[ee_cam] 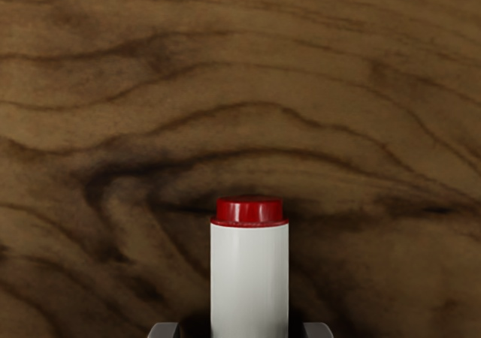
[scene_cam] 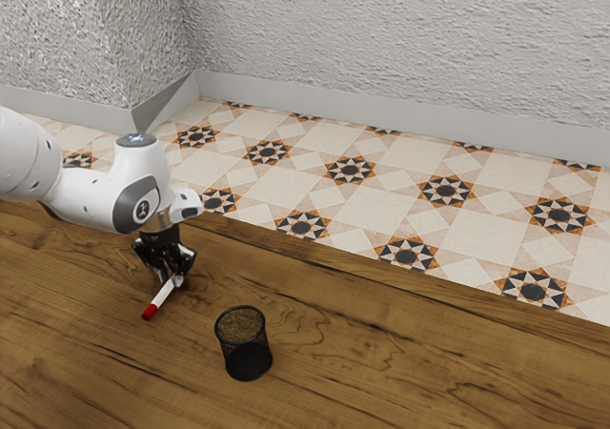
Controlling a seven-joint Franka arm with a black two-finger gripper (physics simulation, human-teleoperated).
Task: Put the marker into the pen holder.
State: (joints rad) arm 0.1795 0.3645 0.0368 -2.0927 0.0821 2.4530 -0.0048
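Observation:
Down at the tabletop, in the exterior view, is my gripper (scene_cam: 171, 275), its fingers apart on either side of the marker (scene_cam: 163, 296). The marker is white with a red cap, which points toward the exterior view's lower left. In the wrist view the white body of the marker (ee_cam: 249, 278), with a small red end, lies between the tips of the open gripper (ee_cam: 240, 330), a gap showing on each side. A black mesh pen holder (scene_cam: 250, 360) stands upright toward the exterior view's right of the gripper, apart from it and the marker.
The brown wooden table (scene_cam: 400, 353) extends past the pen holder to the exterior view's right. Beyond the table's far edge are a patterned tile floor (scene_cam: 381, 200) and rough, pale walls (scene_cam: 400, 38).

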